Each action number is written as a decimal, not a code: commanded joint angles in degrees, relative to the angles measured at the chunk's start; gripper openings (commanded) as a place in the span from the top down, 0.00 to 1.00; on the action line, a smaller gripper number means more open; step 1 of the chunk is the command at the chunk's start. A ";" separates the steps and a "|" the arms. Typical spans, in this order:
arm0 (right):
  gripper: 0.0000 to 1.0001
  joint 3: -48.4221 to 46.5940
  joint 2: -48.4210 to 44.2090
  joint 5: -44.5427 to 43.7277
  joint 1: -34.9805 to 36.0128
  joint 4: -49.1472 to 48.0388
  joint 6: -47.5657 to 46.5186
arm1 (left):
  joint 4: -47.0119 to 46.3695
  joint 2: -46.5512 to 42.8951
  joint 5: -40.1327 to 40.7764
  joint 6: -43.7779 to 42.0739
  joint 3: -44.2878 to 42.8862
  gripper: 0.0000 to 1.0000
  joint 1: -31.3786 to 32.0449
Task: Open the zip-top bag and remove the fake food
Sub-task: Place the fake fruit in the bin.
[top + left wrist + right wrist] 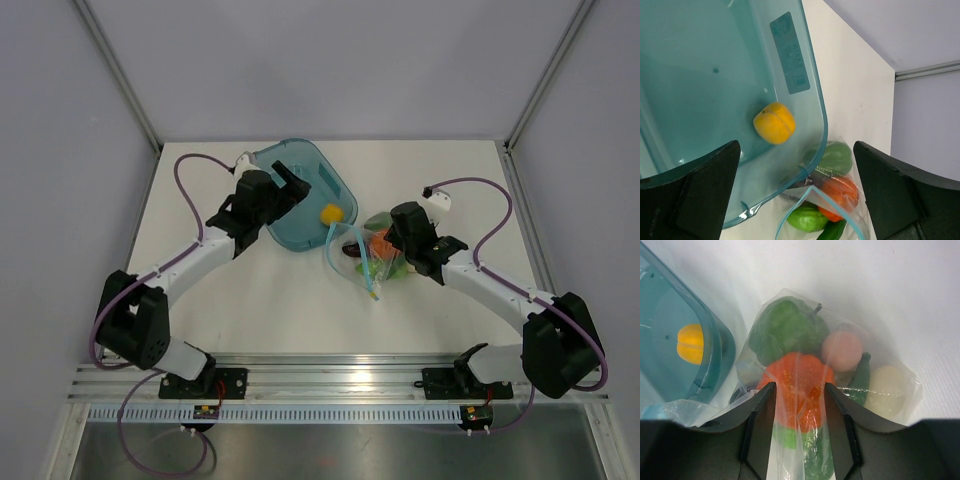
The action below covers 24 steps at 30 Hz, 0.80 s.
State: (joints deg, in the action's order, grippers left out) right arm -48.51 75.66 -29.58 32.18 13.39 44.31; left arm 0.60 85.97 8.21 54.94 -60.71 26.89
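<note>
Yellow piece (774,122) in the teal tub (700,75), other fake food inside the zip-top bag (880,357)
We see the left gripper (288,182) spread wide above the tub; the right gripper (800,390) straddles the bag, which lies on the table (280,300) beside the tub, with the orange piece (797,375) at its tips. Whether it pinches, we cannot tell

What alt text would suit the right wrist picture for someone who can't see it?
A clear bag sits between two dark jaws, filled with toys: a green pepper, an orange piece, a pink ball and a whitish piece. At left, a teal tub holds a yellow piece.
</note>
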 commanded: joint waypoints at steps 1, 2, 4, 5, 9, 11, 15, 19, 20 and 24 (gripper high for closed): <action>0.49 0.00 -1.48 -3.11 -0.63 0.59 -0.90 | -1.92 -5.98 0.41 1.04 4.35 0.01 0.00; 0.49 0.00 -1.65 -3.20 -0.63 0.59 -0.98 | -2.44 -7.04 0.14 1.22 5.33 0.01 0.17; 0.47 0.26 -2.00 -3.29 -0.63 0.50 -1.16 | -2.97 -10.20 0.06 1.66 8.39 0.01 0.87; 0.45 0.35 -2.35 -3.20 -0.54 0.41 -1.25 | -3.93 -11.34 -0.29 1.84 9.63 0.01 1.14; 0.40 0.79 -2.88 -2.76 -0.54 -0.20 -1.34 | -5.17 -15.21 -1.09 2.54 12.89 0.01 3.33; 0.40 0.70 -2.80 -2.50 -0.63 -0.20 -1.34 | -5.08 -15.66 -1.00 2.46 13.68 0.02 4.48; 0.38 0.52 -2.88 -2.15 -0.63 0.15 -1.25 | -5.78 -16.10 -0.74 2.37 15.26 0.04 8.34; 0.33 0.79 -3.06 -1.62 -0.54 -0.29 -1.34 | -9.29 -17.15 -0.65 2.89 19.65 0.05 10.72; 0.31 0.79 -2.97 -1.62 -0.63 -0.29 -1.34 | -10.09 -17.50 -0.65 3.07 20.71 0.06 10.98; 0.28 0.17 -1.48 -0.57 -0.54 -0.82 -1.42 | -13.95 -19.09 -1.52 3.94 27.29 0.08 11.60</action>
State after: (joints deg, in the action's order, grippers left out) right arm -47.83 74.52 -30.44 32.12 13.56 43.31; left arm -7.09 69.38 7.25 57.87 -36.49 38.28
